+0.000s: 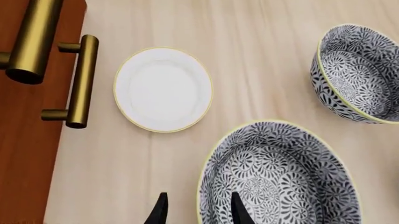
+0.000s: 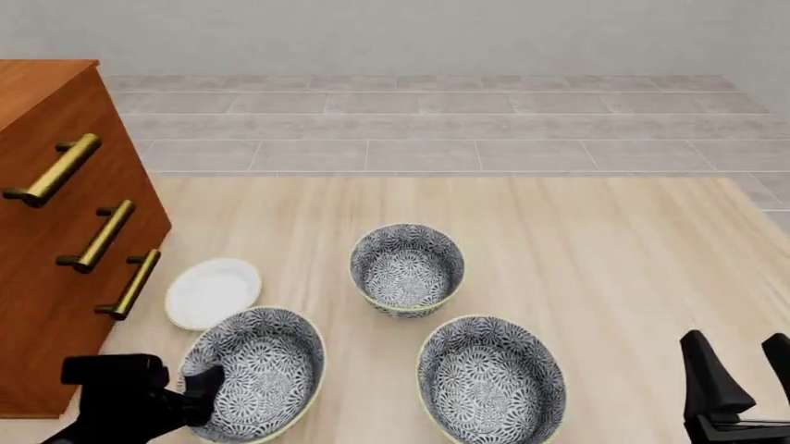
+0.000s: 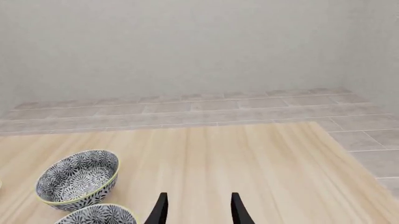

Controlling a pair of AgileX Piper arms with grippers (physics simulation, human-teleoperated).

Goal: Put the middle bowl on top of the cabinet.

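The black left gripper (image 1: 197, 210), fingers spread, straddles the rim of the nearest-left grey-and-white floral deep bowl (image 2: 253, 372); the black right gripper (image 2: 745, 370) hangs spread, well apart

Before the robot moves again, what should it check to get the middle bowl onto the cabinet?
1. Left tool open: ok.
2. Left tool at the middle dark-grey-and-white floral bowl: not ok; it straddles the rim of the left floral bowl.
3. Middle bowl upright and empty: ok.
4. Top of the reddish-brown wooden cabinet free: the visible part is bare; the rest is out of frame, so cannot tell.
5. Right tool open and away from the bowls: ok.
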